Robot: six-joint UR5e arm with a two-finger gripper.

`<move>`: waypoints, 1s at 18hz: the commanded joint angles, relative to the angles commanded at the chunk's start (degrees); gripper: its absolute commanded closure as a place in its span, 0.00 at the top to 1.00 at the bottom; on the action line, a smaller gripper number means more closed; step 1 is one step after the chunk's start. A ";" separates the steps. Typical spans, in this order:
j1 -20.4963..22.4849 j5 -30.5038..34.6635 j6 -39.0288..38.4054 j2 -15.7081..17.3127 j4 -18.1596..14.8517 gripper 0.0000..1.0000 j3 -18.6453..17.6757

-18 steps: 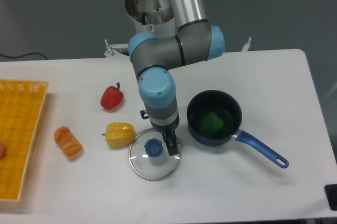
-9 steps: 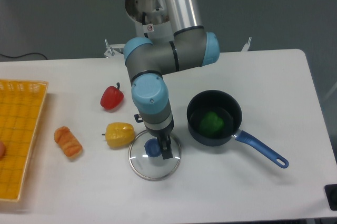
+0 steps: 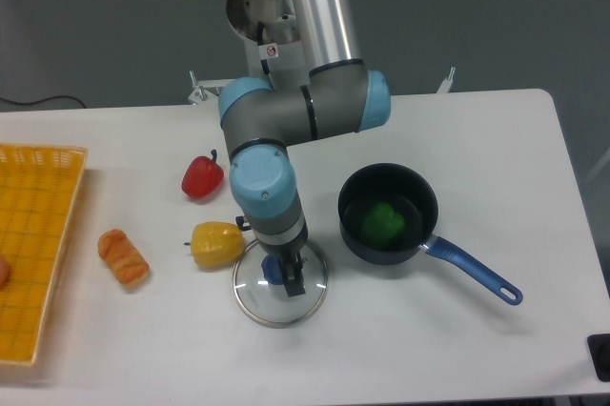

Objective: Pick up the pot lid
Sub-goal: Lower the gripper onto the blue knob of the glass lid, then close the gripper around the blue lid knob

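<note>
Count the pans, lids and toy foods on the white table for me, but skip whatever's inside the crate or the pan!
Pans: 1, the black pan
Lids: 1, the clear lid
Foods: 3, the red food, yellow food and orange food
Total: 5

The lid (image 3: pixel 255 301) is looking like smooth, clear glass, its thin rim (image 3: pixel 279 326) gleaming like metal and its blue knob (image 3: pixel 273 273) passing for plastic. The pot (image 3: pixel 355 236) is showing a smooth, dark finish, and its blue handle (image 3: pixel 477 271) a smooth coat. The red vegetable (image 3: pixel 200 180) is shining glossily, the yellow crate (image 3: pixel 38 234) is resembling plastic, and the pale tabletop (image 3: pixel 457 349) is appearing smooth and matt.
</note>
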 joint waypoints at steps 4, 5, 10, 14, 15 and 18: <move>-0.18 -0.09 -0.17 -1.05 0.00 1.00 -0.26; -0.18 -0.17 -0.17 -1.40 0.26 1.00 -0.35; -0.44 -0.18 -0.26 -2.02 1.41 1.00 -0.70; -0.62 -0.18 -0.88 -2.02 1.32 1.00 -0.53; -0.62 -0.18 -0.97 -2.02 1.32 1.00 -0.70; -0.70 -0.18 -1.05 -2.20 1.32 0.99 -0.70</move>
